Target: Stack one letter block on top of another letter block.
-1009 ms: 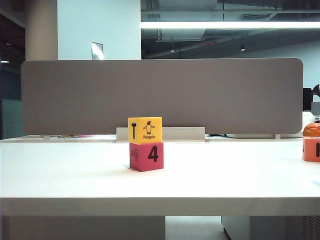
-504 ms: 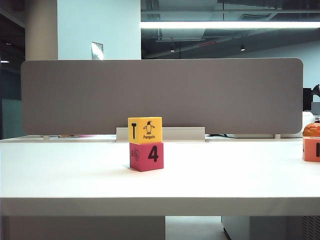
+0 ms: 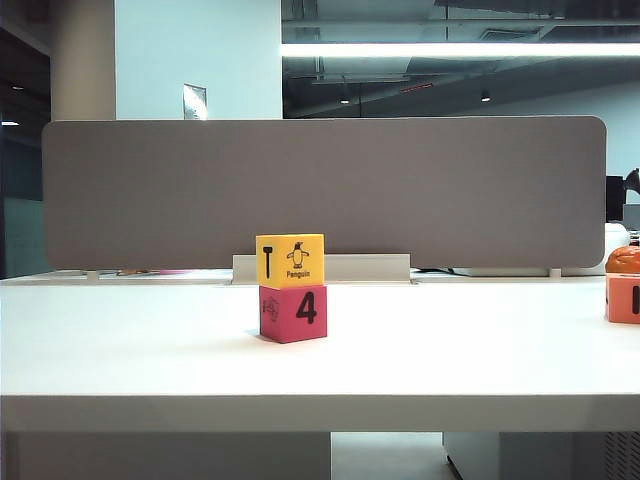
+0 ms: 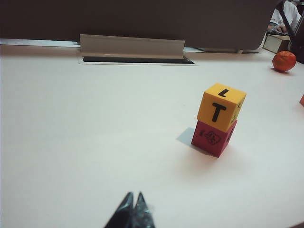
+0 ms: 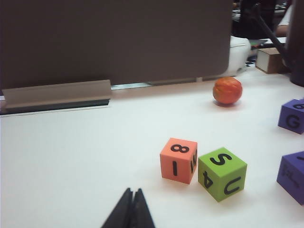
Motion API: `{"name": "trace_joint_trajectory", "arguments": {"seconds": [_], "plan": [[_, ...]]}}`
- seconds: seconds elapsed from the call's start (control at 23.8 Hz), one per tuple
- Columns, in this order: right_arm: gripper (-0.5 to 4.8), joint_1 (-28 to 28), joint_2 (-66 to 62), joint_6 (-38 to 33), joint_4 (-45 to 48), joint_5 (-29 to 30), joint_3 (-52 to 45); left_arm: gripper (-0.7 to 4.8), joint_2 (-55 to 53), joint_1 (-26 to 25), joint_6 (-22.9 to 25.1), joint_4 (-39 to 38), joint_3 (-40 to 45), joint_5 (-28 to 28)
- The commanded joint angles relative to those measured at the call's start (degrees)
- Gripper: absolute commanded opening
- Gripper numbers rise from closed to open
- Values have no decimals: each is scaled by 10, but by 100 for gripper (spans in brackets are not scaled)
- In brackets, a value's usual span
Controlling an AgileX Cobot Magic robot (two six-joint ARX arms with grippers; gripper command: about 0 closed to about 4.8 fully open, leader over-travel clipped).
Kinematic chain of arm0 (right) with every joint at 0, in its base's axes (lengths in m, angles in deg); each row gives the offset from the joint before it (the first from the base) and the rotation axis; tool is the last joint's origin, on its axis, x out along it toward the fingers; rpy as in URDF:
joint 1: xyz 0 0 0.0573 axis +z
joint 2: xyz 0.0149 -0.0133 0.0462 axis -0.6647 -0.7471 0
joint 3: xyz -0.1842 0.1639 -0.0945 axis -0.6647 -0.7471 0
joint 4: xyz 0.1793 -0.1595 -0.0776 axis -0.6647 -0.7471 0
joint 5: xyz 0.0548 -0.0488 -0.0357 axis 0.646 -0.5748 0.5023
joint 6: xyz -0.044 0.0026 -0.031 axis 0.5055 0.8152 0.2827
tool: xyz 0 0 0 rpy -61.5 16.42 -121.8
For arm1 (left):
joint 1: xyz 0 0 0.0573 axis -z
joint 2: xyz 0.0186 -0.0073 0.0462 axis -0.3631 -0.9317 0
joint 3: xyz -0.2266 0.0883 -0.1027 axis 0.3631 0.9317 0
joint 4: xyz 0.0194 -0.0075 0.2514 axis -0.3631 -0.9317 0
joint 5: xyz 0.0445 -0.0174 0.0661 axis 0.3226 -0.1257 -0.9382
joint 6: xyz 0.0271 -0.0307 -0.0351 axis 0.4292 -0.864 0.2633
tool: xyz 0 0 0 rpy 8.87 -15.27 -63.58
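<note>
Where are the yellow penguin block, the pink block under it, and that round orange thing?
yellow penguin block (image 3: 290, 260), exterior view, on its front face.
pink block (image 3: 295, 313), exterior view, on the face marked 4.
round orange thing (image 5: 227, 90), right wrist view, on its rounded middle.

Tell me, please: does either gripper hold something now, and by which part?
Nothing is held. The left gripper and right gripper are both shut and empty, above bare table. The yellow T block rests free on the pink 4 block.
</note>
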Motion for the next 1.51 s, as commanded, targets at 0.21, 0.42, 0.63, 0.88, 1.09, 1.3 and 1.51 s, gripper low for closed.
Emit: {"name": "trace_joint_trajectory", "arguments": {"seconds": [0.21, 0.42, 0.63, 0.88, 1.09, 1.3, 1.51], "plan": [[-1, -17, 64, -2, -54, 1, -15, -5, 0, -1, 0, 7, -2, 0], [-1, -18, 87, -6, -47, 34, -36, -5, 0, -1, 0, 7, -2, 0], [-1, -18, 87, -10, -35, 33, -61, -5, 0, -1, 0, 7, -2, 0], [-1, -18, 87, -2, -30, 31, -61, -5, 0, -1, 0, 7, -2, 0], [-1, -17, 87, -2, -41, 33, -61, -5, 0, -1, 0, 7, -2, 0], [-1, -17, 87, -2, -41, 33, -61, -5, 0, -1, 0, 7, -2, 0], [-1, -17, 87, -2, -41, 33, -61, -5, 0, -1, 0, 7, -2, 0]]}}
